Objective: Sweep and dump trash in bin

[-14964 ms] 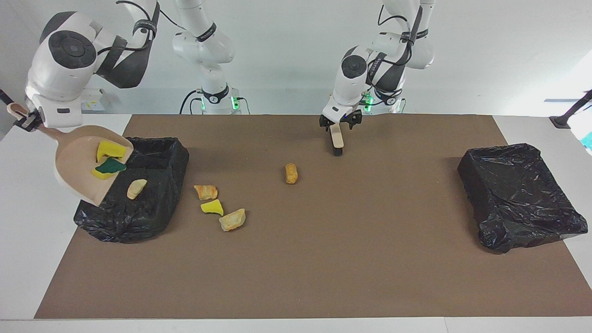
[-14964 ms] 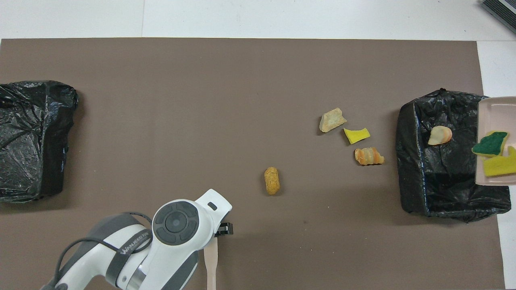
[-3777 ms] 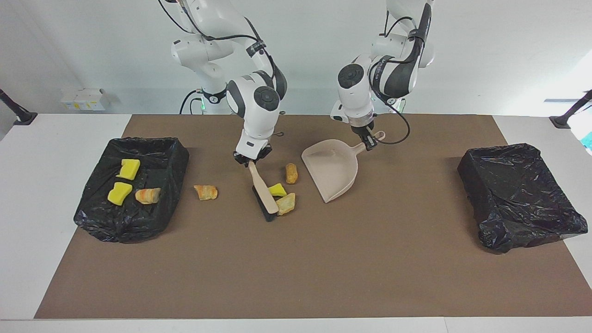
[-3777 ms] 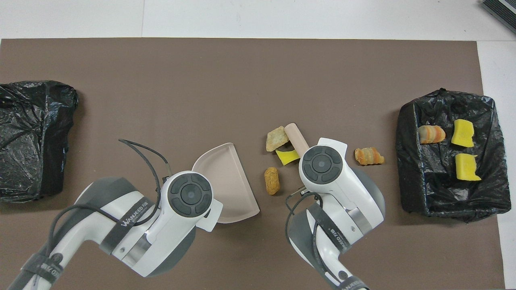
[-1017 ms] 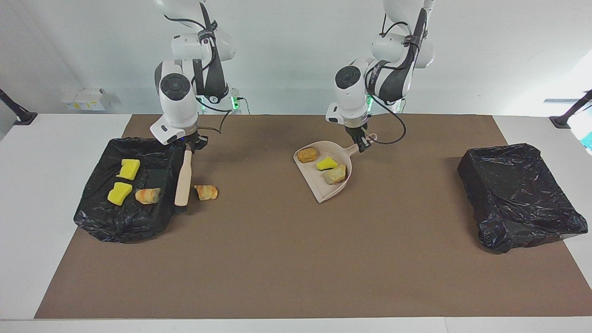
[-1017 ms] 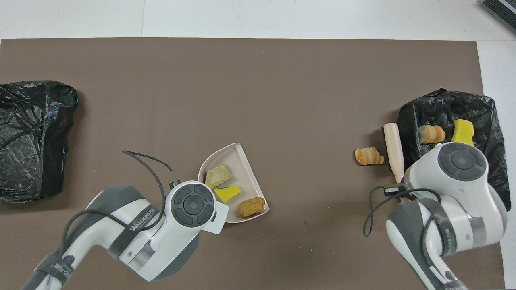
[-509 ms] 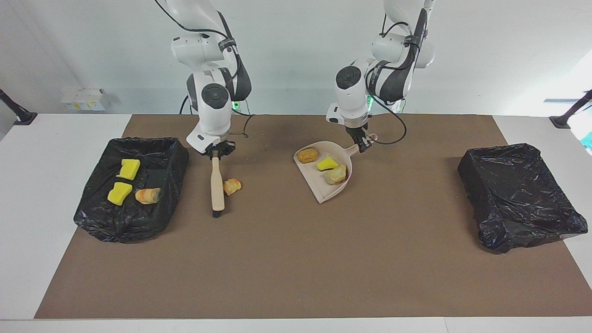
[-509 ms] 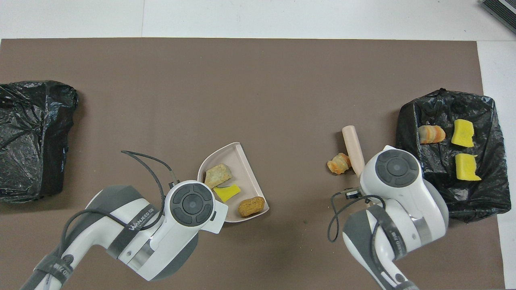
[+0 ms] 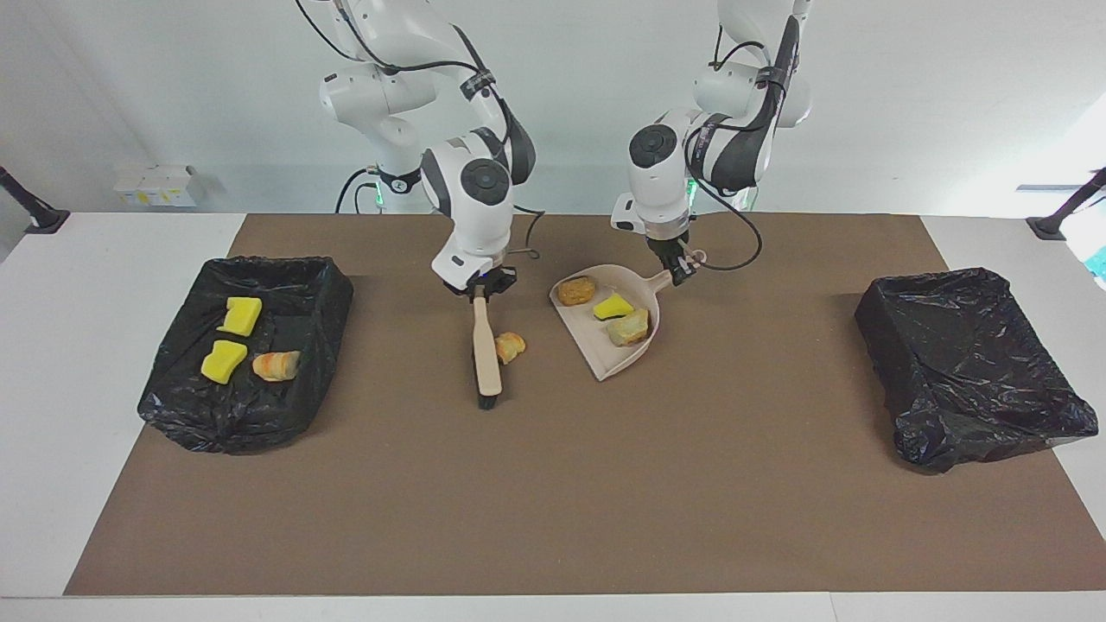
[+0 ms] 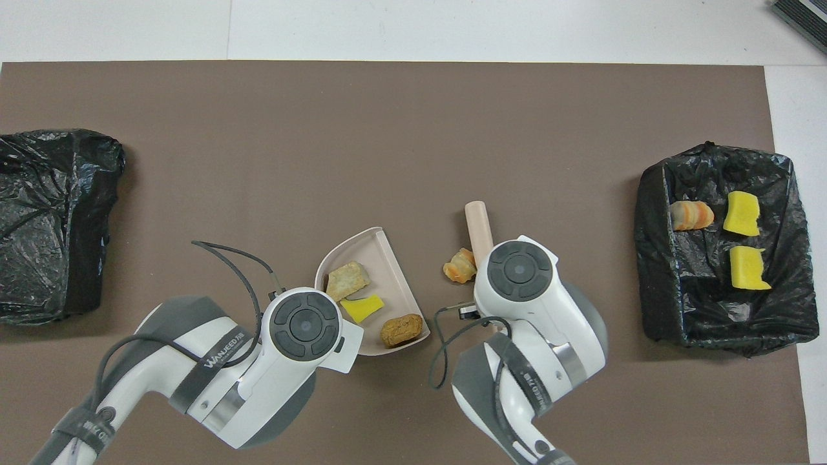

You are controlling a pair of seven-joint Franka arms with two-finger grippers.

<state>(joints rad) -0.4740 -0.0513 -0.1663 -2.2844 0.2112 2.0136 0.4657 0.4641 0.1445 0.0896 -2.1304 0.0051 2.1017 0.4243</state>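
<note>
Three pieces of trash point(image 9: 246, 339) lie in the bin point(image 9: 186, 416), the right gripper point(image 9: 478, 287) clamps the brush point(image 9: 486, 350) seemingly touching an orange chunk point(image 9: 510, 346), and the left gripper point(image 9: 681, 270) grips the dustpan point(image 9: 609, 361) carrying three more.

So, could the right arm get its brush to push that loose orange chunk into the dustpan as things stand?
Probably yes: the brush in the right gripper already rests against the orange chunk, and only bare mat separates it from the dustpan, whose open edge faces it.

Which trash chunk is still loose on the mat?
The orange-striped chunk against the brush; three others sit in the dustpan, three in the bin.
</note>
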